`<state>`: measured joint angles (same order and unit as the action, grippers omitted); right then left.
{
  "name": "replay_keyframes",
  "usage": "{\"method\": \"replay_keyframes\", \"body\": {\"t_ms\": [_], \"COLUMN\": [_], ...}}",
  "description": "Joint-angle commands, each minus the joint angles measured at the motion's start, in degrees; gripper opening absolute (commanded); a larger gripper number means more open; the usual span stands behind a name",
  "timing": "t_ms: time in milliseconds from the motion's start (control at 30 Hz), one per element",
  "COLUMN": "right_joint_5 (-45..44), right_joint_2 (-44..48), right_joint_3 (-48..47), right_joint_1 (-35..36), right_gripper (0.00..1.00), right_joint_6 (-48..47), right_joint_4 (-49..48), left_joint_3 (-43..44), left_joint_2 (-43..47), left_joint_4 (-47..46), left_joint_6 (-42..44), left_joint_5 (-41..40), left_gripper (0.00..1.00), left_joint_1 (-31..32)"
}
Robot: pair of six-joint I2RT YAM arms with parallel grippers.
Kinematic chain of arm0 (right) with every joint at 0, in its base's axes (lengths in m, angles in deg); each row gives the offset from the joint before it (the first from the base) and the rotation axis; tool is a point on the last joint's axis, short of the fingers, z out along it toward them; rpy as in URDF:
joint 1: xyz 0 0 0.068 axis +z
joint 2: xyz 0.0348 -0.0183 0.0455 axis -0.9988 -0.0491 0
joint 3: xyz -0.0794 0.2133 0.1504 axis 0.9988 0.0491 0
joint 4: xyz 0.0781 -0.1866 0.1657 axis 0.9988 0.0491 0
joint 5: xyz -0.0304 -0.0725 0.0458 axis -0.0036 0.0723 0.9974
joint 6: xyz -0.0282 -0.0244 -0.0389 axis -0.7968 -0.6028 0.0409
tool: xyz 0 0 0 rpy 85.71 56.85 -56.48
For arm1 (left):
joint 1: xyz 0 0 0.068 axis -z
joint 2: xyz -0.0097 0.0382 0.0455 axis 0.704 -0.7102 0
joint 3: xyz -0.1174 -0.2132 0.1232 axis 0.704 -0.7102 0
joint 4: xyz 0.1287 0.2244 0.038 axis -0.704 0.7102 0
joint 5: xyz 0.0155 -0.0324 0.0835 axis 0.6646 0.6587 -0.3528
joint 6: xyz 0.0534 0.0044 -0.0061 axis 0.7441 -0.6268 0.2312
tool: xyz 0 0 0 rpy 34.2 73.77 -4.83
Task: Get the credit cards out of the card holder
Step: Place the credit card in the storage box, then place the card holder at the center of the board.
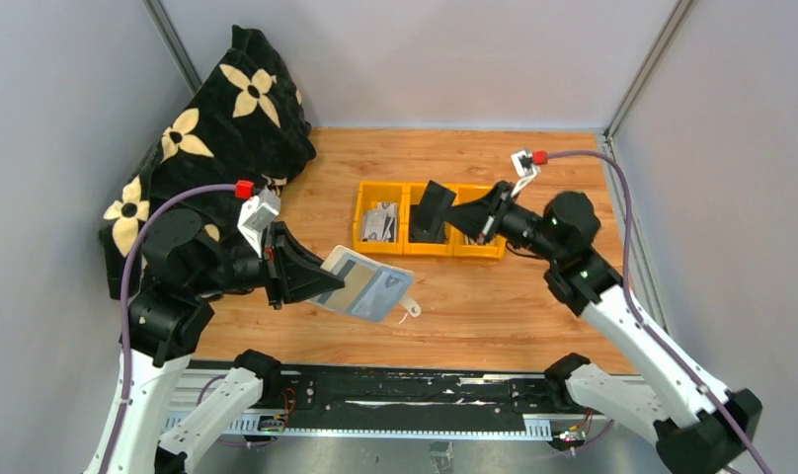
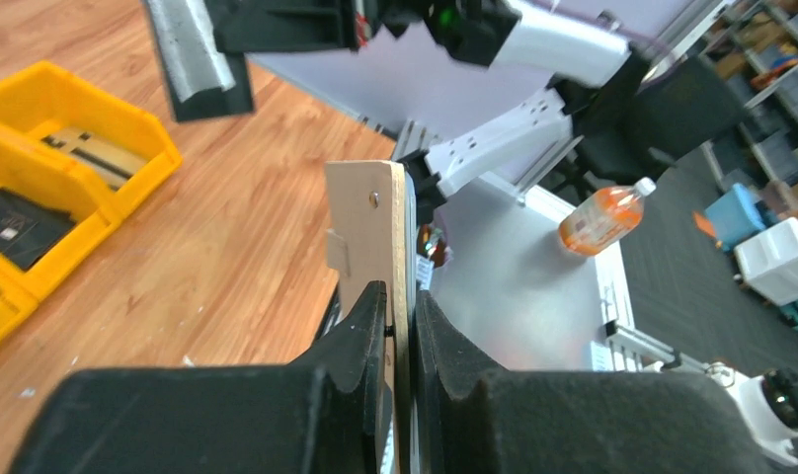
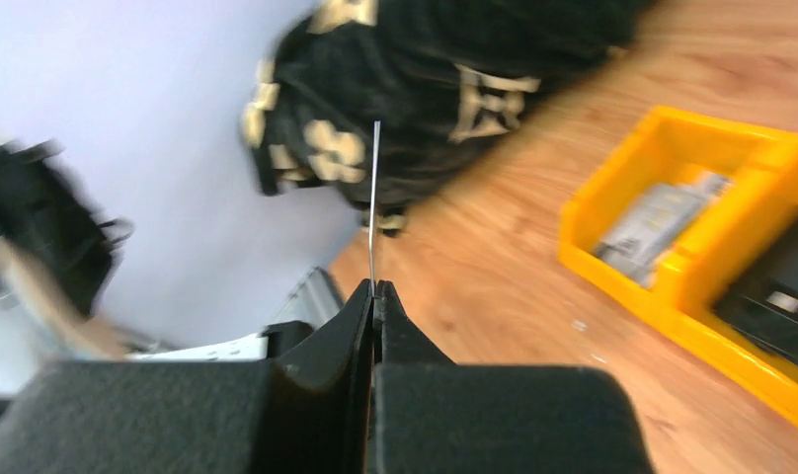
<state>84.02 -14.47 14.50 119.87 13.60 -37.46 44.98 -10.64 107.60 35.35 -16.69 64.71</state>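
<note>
While aloft, holder (image 1: 367, 283) (image 2: 373, 237): unfolded, long axis left-right, free end pointing right.
Left claw (image 1: 319, 276) (image 2: 401, 321): pinching holder's left end.
Right claw (image 1: 454, 218) (image 3: 373, 296): pinching card (image 1: 435, 209) (image 3: 375, 197) over bins (image 1: 479, 249).

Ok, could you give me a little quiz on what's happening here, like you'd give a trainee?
1. True or false: the left gripper holds the open wallet off the table.
2. The right gripper pinches: A) a card, B) a spoon, C) nothing?
3. How many compartments does the yellow tray have?
Key: 1 true; 2 A; 3 three.
</note>
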Motion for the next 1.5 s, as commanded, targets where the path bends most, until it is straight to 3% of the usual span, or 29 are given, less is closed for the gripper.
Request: {"method": "replay_keyframes", "body": {"t_ms": [0, 100, 267, 567, 733, 1033, 1100, 1200, 1333, 1467], "right_joint_5": [0.3, -2.2, -3.5, -5.1, -6.8, -9.2, -11.2, -12.9, -13.5, -12.6], "right_joint_2": [-9.5, -17.9, -31.9, -54.5, -61.5, -67.2, -66.8, -64.5, -60.5, -54.7], "right_joint_3": [-7.8, -13.4, -20.3, -37.2, -42.6, -43.8, -43.9, -43.9, -44.9, -44.2], "right_joint_1": [-6.1, -9.3, -11.1, -10.4, -8.4, -7.3, -7.2, -7.2, -7.2, -7.2], "right_gripper": [0.00, 0.00, 0.00, 0.00, 0.00, 0.02, 0.08, 0.28, 0.66, 0.72], "right_joint_6": [-9.7, -14.9, -18.7, -23.0, -24.2, -22.6, -22.7, -22.6, -22.2, -21.7], "right_joint_4": [18.9, 25.9, 28.0, 36.6, 39.7, 39.4, 39.4, 39.3, 39.8, 39.6], "left_joint_3": [1.7, -0.3, -3.8, -6.1, -6.2, -6.4, -6.6, -7.1, -9.6, -12.6], "left_joint_2": [-3.2, -5.0, -6.6, -13.0, -17.0, -24.8, -26.4, -28.4, -29.8, -31.2], "left_joint_4": [14.7, 18.8, 21.8, 24.6, 24.7, 24.8, 24.7, 22.9, 16.7, 9.8], "left_joint_6": [15.5, 20.9, 29.9, 37.7, 41.6, 50.0, 52.6, 54.4, 56.7, 59.2], "left_joint_5": [-3.3, -3.8, -7.3, -13.1, -17.4, -22.5, -24.9, -29.7, -36.6, -41.7], "left_gripper": [0.11, 0.11, 0.11, 0.09, 0.08, 0.08, 0.08, 0.07, 0.07, 0.05], "left_joint_1": [0.0, 0.0, 0.1, 3.8, 5.3, 7.7, 8.3, 9.1, 9.8, 10.0]}}
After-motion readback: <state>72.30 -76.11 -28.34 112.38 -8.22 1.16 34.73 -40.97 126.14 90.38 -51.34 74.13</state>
